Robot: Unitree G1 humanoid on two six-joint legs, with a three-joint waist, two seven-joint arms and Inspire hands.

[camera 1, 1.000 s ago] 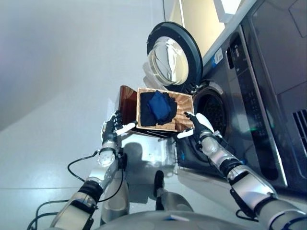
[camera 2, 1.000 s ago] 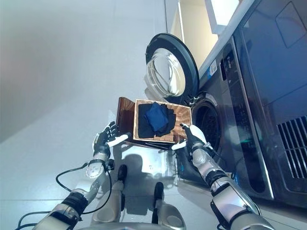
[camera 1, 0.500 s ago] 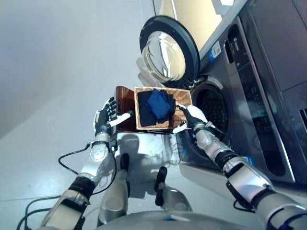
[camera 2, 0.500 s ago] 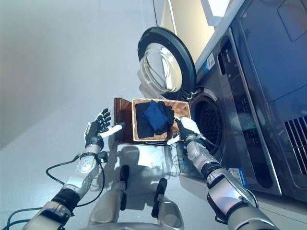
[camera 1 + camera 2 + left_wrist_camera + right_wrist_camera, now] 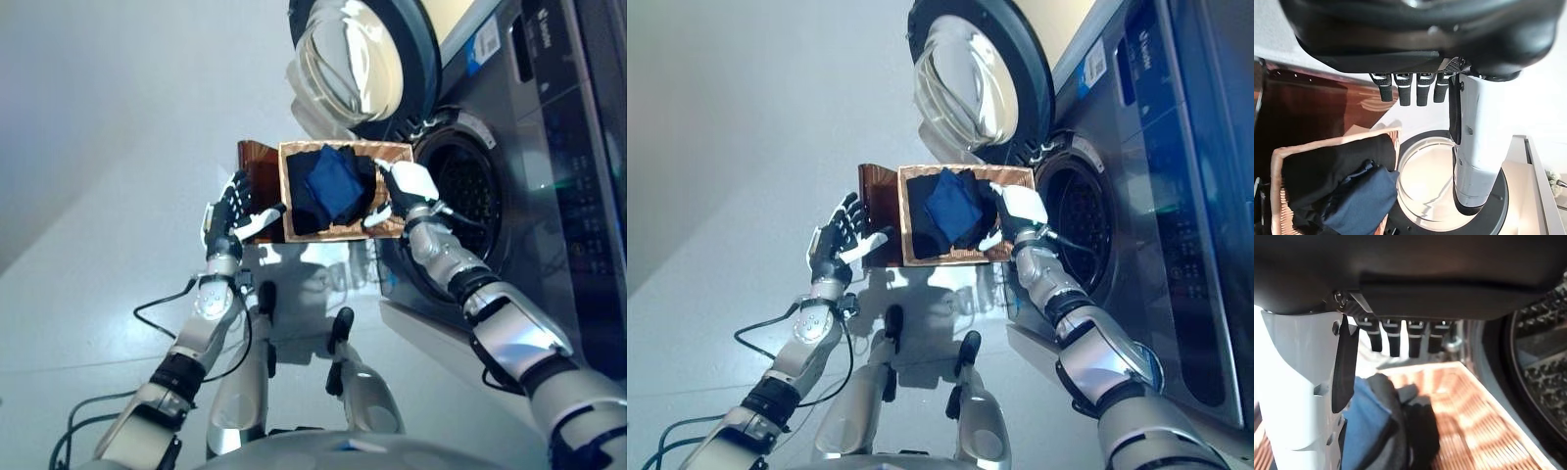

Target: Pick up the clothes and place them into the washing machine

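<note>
A wicker basket sits on a brown stool before the washing machine's open drum. In it lie a blue garment on top of dark clothes. My right hand rests at the basket's right rim, open, with straight fingers over the clothes. My left hand hovers open beside the stool, left of the basket, holding nothing. Its wrist view shows the clothes past its straight fingers.
The round glass door stands swung open above and behind the basket. The machine's dark front fills the right side. Pale floor spreads to the left.
The camera has shifted and the scene sits higher in view. My right hand has moved further in over the basket's right part. My left hand stays open beside the stool.
</note>
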